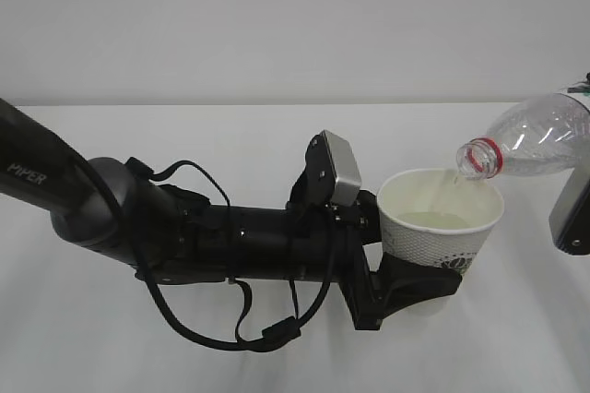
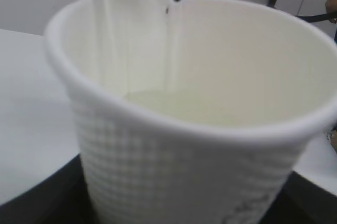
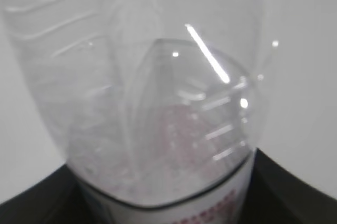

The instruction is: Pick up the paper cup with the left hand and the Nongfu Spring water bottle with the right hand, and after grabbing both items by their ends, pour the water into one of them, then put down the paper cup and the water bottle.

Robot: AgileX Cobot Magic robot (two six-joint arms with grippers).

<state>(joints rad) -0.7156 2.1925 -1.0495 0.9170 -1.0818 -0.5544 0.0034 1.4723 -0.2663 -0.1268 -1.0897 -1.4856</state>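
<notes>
Presently on hand, item by item.

Paper cup (image 1: 441,223): small, white, upright, with a rolled rim and a cream interior. Its outer wall carries a fine embossed grid, plain in the left wrist view (image 2: 174,145), and dark printing low on the side. It sits clasped between the jaws of the left hand (image 1: 417,284), which grips it near the base from the arm's forward end; the cup is lifted clear of the white table (image 1: 120,338).

Water (image 1: 435,220): a shallow, pale pool covers the cup's bottom. A thin clear stream (image 2: 169,40) runs down the far inner wall from above the rim.

Left hand: thick black arm lettered "PIPER", looped with loose black cables (image 1: 235,319), a grey camera block (image 1: 336,167) mounted just behind the jaws. Jaws closed around the cup.

Nongfu Spring water bottle (image 1: 533,137): clear ribbed plastic, uncapped, red neck ring, tipped mouth-downward so the opening hangs just over the cup's far rim on the side away from the left hand. In the right wrist view the transparent body (image 3: 158,92) fills the frame, with the edge of a red-printed label at the bottom.

Right hand (image 1: 573,213): only a grey block shows at the picture's edge, beneath the bottle's body. Black fingers (image 3: 37,195) flank the bottle on both sides at its label end, grasping it.
</notes>
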